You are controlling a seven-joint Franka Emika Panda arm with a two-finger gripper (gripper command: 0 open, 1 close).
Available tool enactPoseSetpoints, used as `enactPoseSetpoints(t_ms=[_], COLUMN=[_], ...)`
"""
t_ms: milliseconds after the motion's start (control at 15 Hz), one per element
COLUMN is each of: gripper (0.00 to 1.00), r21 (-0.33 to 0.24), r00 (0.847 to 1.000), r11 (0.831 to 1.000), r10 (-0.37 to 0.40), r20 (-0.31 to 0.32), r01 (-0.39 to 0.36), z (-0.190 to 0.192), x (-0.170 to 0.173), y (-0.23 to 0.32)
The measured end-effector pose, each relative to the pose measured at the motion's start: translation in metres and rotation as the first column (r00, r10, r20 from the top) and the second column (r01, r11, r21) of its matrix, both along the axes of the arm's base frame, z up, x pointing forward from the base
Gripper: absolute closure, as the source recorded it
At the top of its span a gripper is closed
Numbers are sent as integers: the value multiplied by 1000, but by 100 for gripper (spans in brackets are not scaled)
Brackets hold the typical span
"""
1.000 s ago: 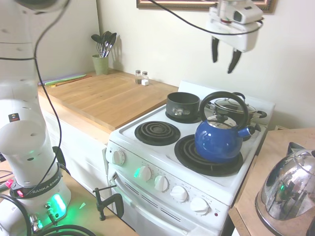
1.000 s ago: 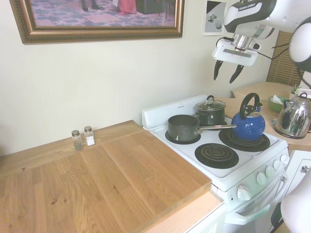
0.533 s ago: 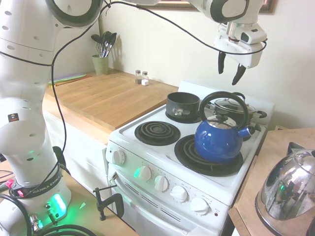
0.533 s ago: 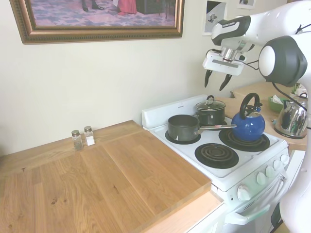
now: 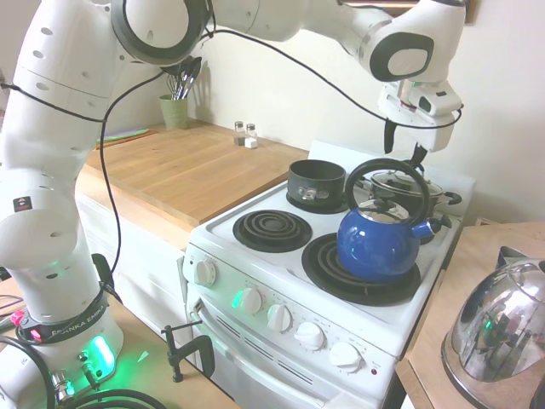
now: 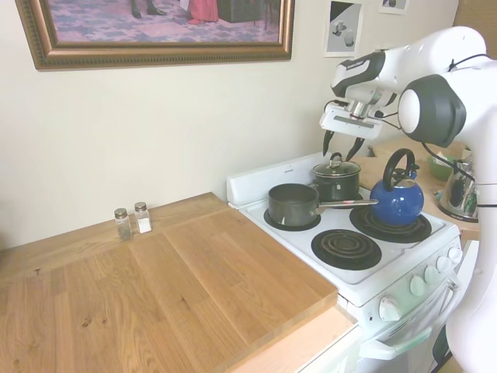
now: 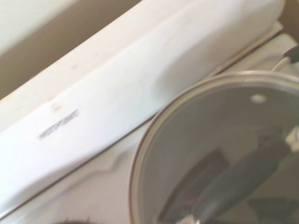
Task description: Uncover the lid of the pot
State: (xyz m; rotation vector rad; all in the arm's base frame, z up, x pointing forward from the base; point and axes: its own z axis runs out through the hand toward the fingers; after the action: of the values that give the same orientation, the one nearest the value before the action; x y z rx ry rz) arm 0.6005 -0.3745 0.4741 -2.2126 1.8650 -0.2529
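The pot [image 6: 335, 187] is dark and low and stands on the stove's back burner, half hidden behind the blue kettle in the first exterior view [image 5: 436, 201]. Its glass lid [image 6: 336, 167] with metal rim and dark knob rests on it, and the lid [image 5: 394, 181] also shows through and beside the kettle's handle. My gripper [image 6: 340, 146] hangs open just above the lid's knob, fingers pointing down and touching nothing. Seen from the other side, the gripper [image 5: 403, 146] is a short way over the pot. The wrist view shows the lid [image 7: 210, 154] close and blurred.
A blue kettle [image 5: 379, 237] sits on the front burner right before the pot. A smaller dark pot [image 6: 293, 203] with a long handle stands beside it. The stove's white back panel [image 7: 140, 79] rises behind. A silver kettle [image 5: 498, 328] is on the side counter.
The gripper has come down from high above the stove and shifted over the pot, and hangs just above the lid. It stays open. The pot and lid have not moved.
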Motion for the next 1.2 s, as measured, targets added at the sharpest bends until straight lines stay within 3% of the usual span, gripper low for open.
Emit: enactPoseSetpoints(t_ms=[333,1200], gripper=[100,100], r21=[-29,-15], r00=[998,996], r11=[998,996], r10=[-56,-87], r20=[14,13], r01=[57,87], z=[-5,-17], x=[10,19], y=[-5,-9])
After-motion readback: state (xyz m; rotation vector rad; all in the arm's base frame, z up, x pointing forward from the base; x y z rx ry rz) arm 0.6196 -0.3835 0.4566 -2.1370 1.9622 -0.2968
